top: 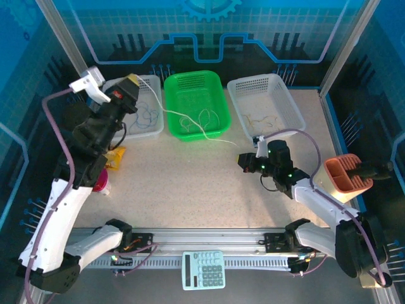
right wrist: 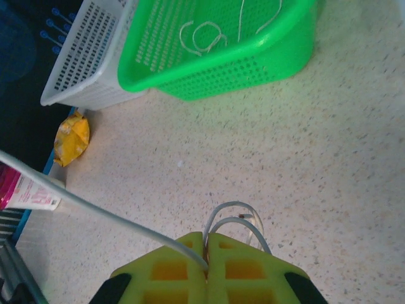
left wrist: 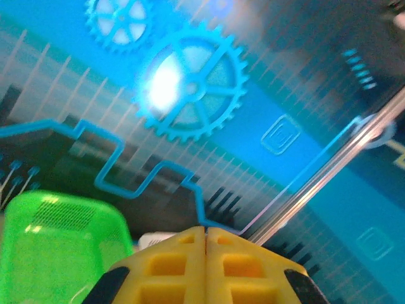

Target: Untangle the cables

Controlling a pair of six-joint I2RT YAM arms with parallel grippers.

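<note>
Ahead of my right gripper [right wrist: 206,235] stands the green basket [right wrist: 240,69], with the left white basket [right wrist: 95,57] beside it, further to the left. A yellow packet [right wrist: 73,136] and a pink tube [right wrist: 25,190] lie well off to the left of these fingers, and speckled table [right wrist: 316,164] runs from them to the green basket. From above, the right white basket [top: 292,101] sits beyond my right gripper [top: 242,161] and holds yellowish cables [top: 262,117]. My left gripper [top: 134,78] hangs raised over the left white basket [top: 142,136], above its blue-grey cables [top: 149,114], with the green basket [top: 169,101] just to its right. A long whitish cable [top: 190,123] slants from my left fingertips across the green basket, past the whitish loops [top: 202,117] lying in it, toward my right fingers. Its long axis lies on the line between my two grippers. At my right fingers a grey-white cable [right wrist: 95,206] runs away low to the left, and a small loop [right wrist: 237,212] curls in the air just ahead of the tips. I cannot tell whether this is the same long cable. My right fingers are pressed together on the grey-white cable. My left gripper [left wrist: 205,229] is closed almost pad to pad. The cable is hidden in its own wrist view, though from above the long whitish cable ends at its tip.
</note>
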